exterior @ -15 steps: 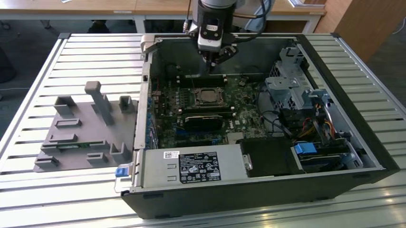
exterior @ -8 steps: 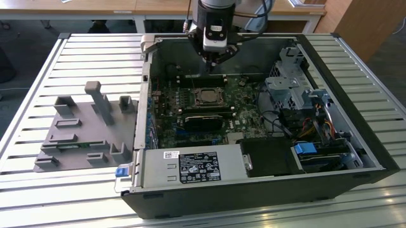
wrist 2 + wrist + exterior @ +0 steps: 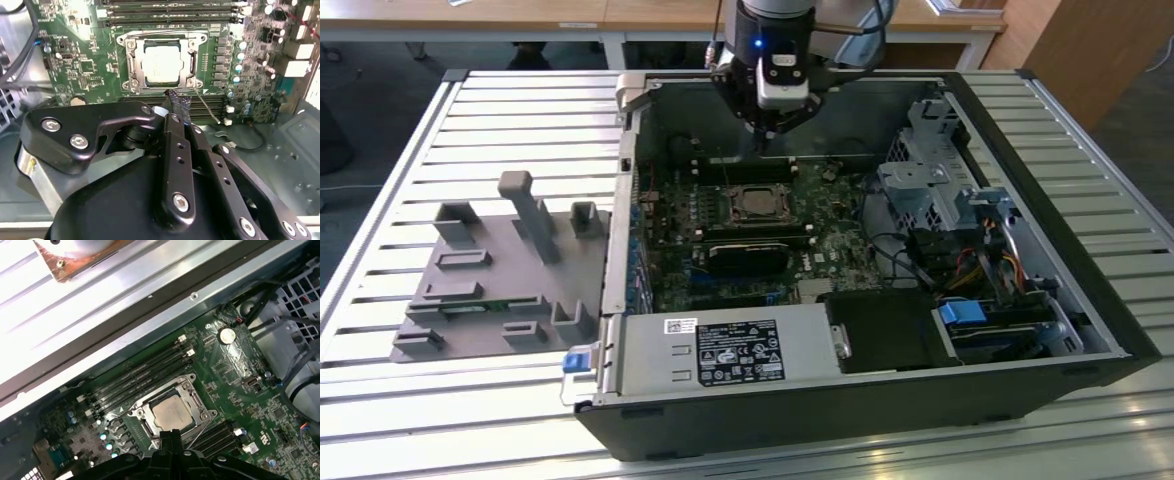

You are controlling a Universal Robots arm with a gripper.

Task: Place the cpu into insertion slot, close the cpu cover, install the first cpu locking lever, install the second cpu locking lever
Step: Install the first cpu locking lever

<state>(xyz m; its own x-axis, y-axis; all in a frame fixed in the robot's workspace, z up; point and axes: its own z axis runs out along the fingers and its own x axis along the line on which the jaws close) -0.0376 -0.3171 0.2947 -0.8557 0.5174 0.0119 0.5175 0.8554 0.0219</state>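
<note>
Gripper (image 3: pixel 178 100), tips pressed together and empty, hangs beside cover (image 3: pixel 189 62) shut over chip (image 3: pixel 161 61), likely positioned to push lever (image 3: pixel 207 106).

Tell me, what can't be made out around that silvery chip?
- Insertion slot: covered by the cpu and cpu cover, both wrist views.
- Cover's near corner: behind the gripper, first wrist view.
- Whether the locking levers are latched: too small, exterior view.

black label (image 3: pixel 736 352) on power supply (image 3: pixel 647 365), print not legible
</note>
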